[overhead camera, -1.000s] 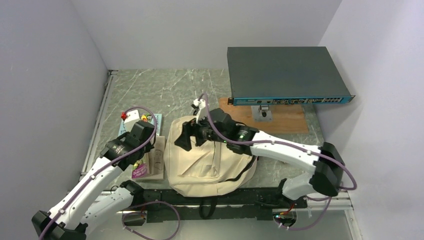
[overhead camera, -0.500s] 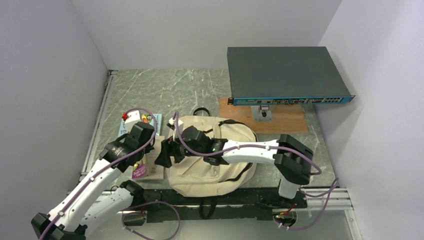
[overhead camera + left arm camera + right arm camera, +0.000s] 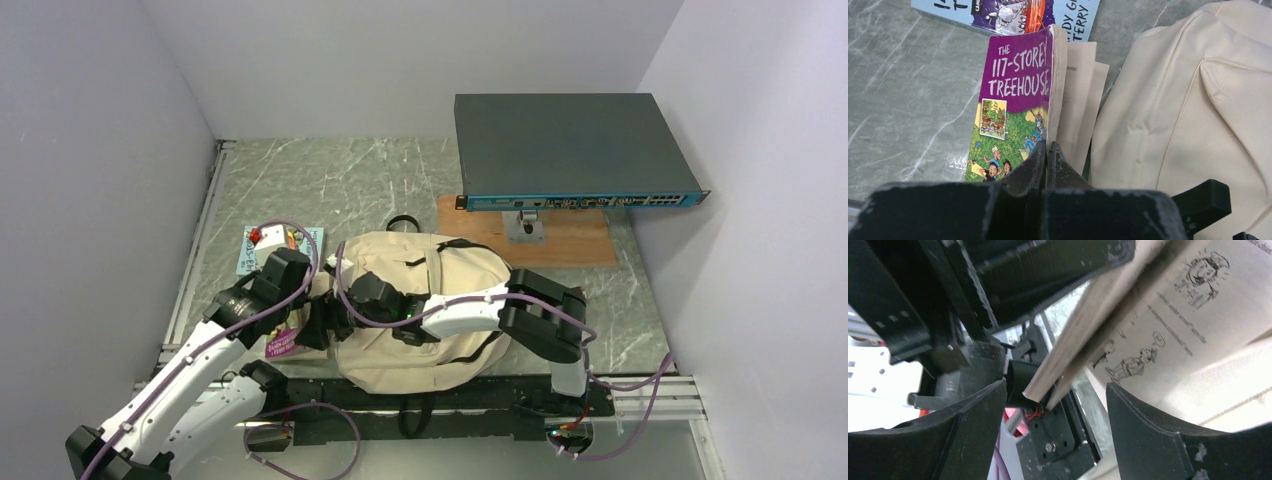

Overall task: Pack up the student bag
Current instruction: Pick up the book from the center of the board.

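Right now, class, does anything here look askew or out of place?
Yes. The purple paperback, pinched at its right edge by the left gripper, sits tilted beside the student bag, with several leaves splayed loose from the page block. The right gripper has its open jaws either side of those leaves.

My left arm (image 3: 190, 352) reaches forward just left of the student bag (image 3: 450, 262). The left gripper (image 3: 1047, 150) is pinched tight on the right edge of the purple paperback (image 3: 1013, 90). My right arm (image 3: 470, 305) lies folded across the bag toward its left edge, with the right gripper (image 3: 1055, 386) spread wide.
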